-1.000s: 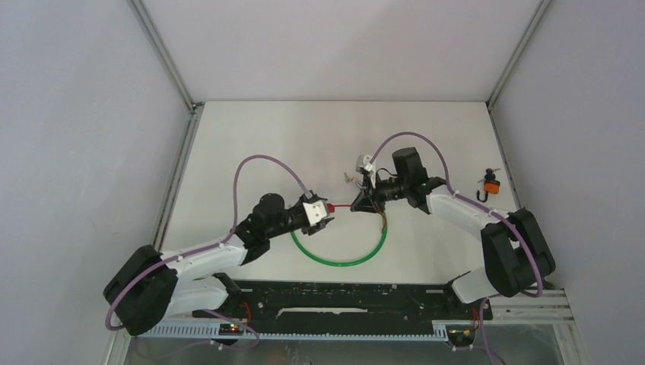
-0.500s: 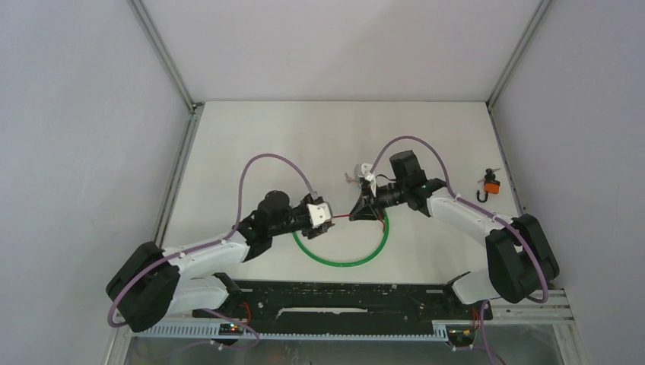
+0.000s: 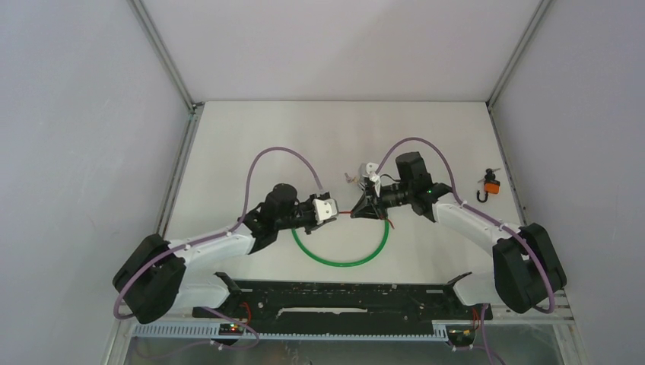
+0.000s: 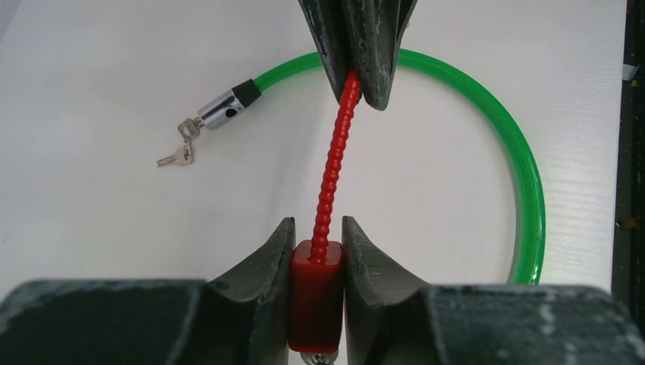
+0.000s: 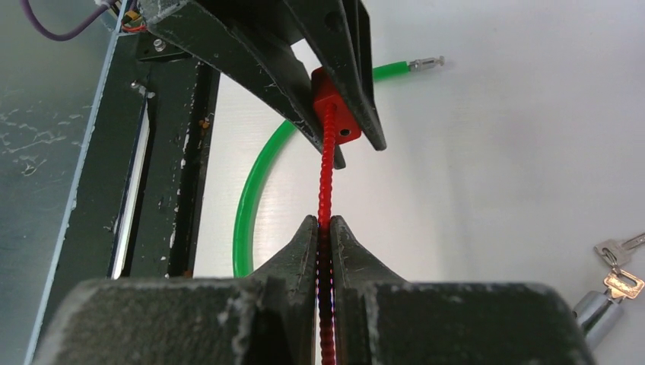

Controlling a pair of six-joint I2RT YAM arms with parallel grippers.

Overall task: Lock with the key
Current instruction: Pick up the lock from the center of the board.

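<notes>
left wrist, left gripper (image 4: 318, 226) clamps red lock body (image 4: 315, 293), right gripper (image 4: 356, 80) pinches its cable (image 4: 332, 163)

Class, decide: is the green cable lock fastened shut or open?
Open: the green cable ends in a bare pin, apart from the barrel with the keys.

Two cable locks (green (image 4: 535, 228), red (image 4: 332, 171)), two keys (image 4: 173, 158).

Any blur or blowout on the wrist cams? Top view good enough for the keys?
Left wrist: own jaws at the bottom soft, red lock body and keys sharp, white table bright with little texture. Right wrist: near jaws blurred, red cable crisp. Top external: even light, faint shadows, keys a mere speck.
</notes>
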